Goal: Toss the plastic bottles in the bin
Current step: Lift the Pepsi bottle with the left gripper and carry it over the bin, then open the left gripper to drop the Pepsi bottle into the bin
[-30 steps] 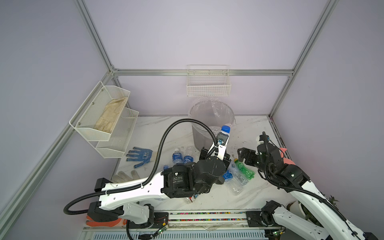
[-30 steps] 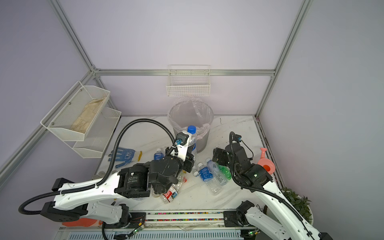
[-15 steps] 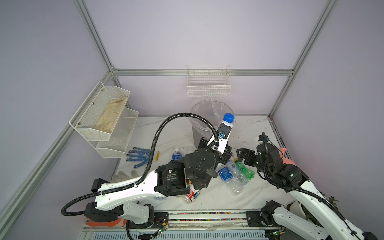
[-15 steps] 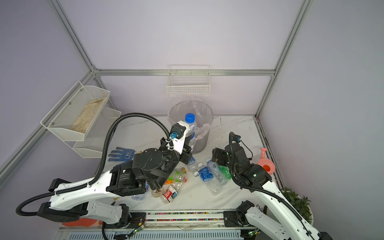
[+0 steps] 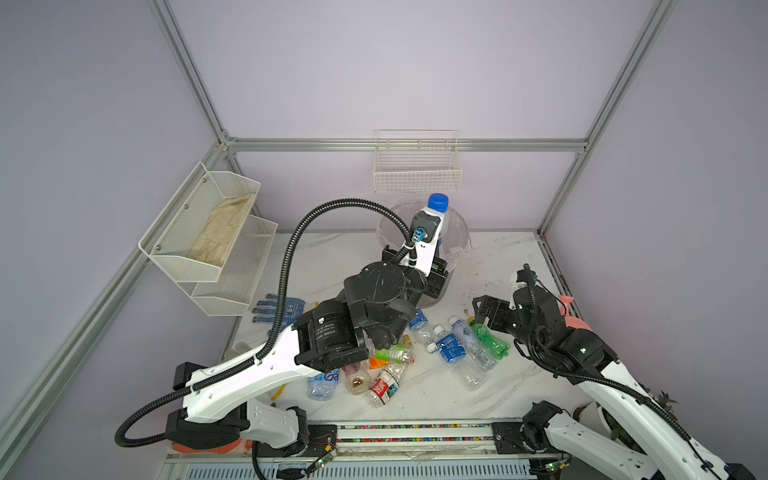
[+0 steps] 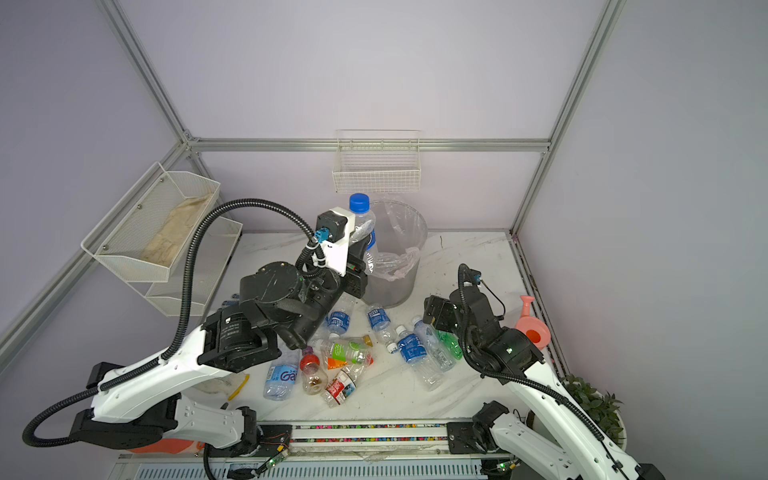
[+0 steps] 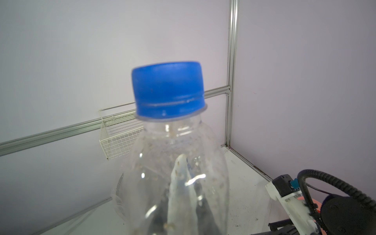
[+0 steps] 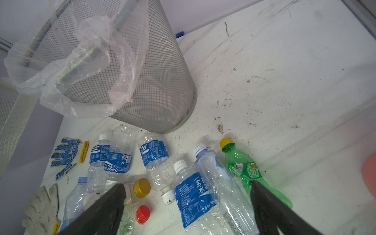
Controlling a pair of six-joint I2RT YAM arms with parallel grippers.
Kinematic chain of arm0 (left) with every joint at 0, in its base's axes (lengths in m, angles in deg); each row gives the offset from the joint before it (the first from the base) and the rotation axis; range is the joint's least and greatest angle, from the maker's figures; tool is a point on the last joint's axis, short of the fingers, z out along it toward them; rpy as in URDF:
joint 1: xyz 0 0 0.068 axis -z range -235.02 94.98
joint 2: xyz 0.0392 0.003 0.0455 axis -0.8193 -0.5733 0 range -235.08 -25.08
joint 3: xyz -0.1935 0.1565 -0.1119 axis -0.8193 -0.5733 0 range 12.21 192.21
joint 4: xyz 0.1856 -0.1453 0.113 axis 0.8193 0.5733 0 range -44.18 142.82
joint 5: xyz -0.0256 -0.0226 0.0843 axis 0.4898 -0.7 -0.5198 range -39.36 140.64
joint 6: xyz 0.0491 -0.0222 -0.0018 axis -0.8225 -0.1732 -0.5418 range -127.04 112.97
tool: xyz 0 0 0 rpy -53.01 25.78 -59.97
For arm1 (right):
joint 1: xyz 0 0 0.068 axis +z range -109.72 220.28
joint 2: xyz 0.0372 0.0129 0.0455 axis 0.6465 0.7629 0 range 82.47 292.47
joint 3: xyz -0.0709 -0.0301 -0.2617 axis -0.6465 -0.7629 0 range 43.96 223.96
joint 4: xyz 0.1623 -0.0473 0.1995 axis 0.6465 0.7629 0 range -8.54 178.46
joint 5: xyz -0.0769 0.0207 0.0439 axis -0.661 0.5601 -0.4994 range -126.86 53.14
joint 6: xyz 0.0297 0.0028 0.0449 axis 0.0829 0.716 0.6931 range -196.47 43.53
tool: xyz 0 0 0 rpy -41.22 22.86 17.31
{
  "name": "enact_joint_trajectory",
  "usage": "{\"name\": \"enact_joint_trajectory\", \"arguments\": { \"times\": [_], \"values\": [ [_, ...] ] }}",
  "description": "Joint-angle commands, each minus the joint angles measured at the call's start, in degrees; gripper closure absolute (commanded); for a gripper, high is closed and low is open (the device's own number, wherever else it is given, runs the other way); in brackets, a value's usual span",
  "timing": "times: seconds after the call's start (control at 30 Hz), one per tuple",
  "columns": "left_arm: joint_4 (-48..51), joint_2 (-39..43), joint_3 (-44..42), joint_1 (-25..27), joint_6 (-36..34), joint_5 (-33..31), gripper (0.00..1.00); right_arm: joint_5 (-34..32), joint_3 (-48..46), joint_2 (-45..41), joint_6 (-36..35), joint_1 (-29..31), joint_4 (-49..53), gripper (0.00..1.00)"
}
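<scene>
Now holding blue-capped bottle [image 6: 365,226] clamped in left gripper [image 6: 360,249] by near rim of bin [image 6: 392,286], right gripper [image 8: 186,185] spread empty; next, centre over opening, then release.

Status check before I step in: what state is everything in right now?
Bin: upright, bag-lined.
Blue-capped bottle: held cap-up near the bin's rim, cap on.
Left end effector: shut on the blue-capped bottle.
Right end effector: open, empty.
Green bottle: lying down, yellow cap on.
Loose bottles: lying flat, some crushed.
</scene>
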Motion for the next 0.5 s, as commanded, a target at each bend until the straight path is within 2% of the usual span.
{"name": "enact_joint_trajectory", "arguments": {
  "times": [0.0,0.1,0.37,0.43,0.47],
  "values": [
    [1.95,-1.0,6.39,-3.73,3.69,5.1,0.9,-0.16,-0.65,-0.04,0.72,-0.12,-0.41,0.03],
    [4.12,-2.46,8.23,-7.34,5.39,7.86,0.9,-0.16,-0.39,0.13,0.59,-0.12,-0.25,0.03],
    [12.16,-14.54,17.31,-19.45,11.67,16.94,0.88,0.22,1.17,1.27,0.28,-0.12,0.06,0.03],
    [17.2,-19.48,22.55,-23.96,15.28,21.97,0.82,0.54,2.03,1.36,0.36,-0.12,0.23,0.03],
    [20.96,-22.16,25.85,-25.73,16.37,25.25,0.7,0.64,2.47,1.36,0.37,-0.12,0.37,0.03]
  ]
}}
